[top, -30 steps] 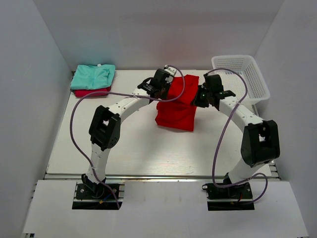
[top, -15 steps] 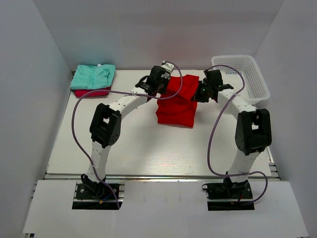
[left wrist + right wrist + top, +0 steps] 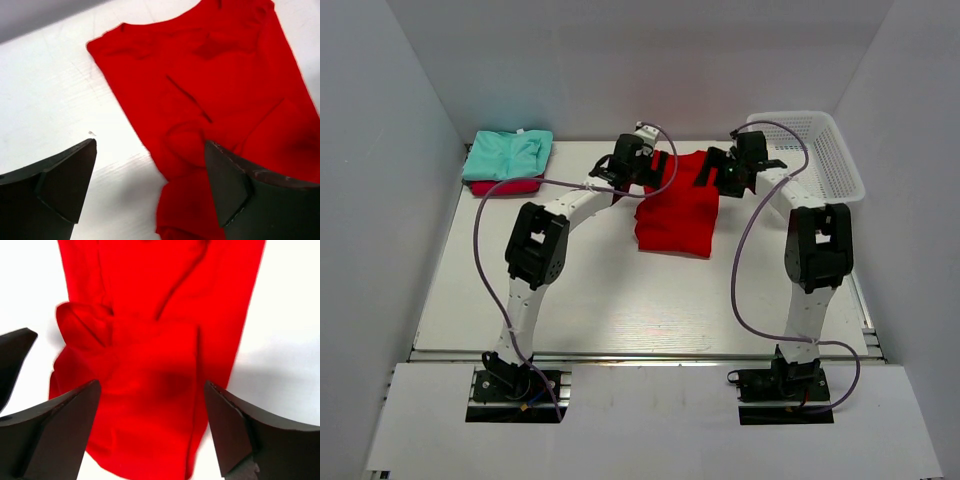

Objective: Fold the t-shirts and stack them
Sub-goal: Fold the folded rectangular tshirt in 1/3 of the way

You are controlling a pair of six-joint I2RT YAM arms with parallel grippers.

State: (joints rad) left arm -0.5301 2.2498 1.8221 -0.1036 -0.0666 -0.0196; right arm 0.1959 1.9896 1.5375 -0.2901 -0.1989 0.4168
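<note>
The bright red t-shirt (image 3: 678,210) lies folded in the middle of the table, its far edge between my two grippers. My left gripper (image 3: 648,168) stands open over the shirt's far left corner, and in the left wrist view the red t-shirt (image 3: 215,75) lies under and past the open left gripper (image 3: 150,145). My right gripper (image 3: 720,173) stands open at the far right corner, and in the right wrist view the red t-shirt (image 3: 150,340) lies loose below the open right gripper (image 3: 152,383). A mint t-shirt (image 3: 508,153) lies folded on a crimson t-shirt (image 3: 505,187) at the far left.
A white mesh basket (image 3: 798,117) stands at the far right corner, close behind my right arm. Purple cables loop from both arms over the table. Grey walls close in the table on three sides.
Both grippers went from shut on the red shirt to open and let it go. Both arms reached farther back, and the lifted fold now lies flat on the shirt.
</note>
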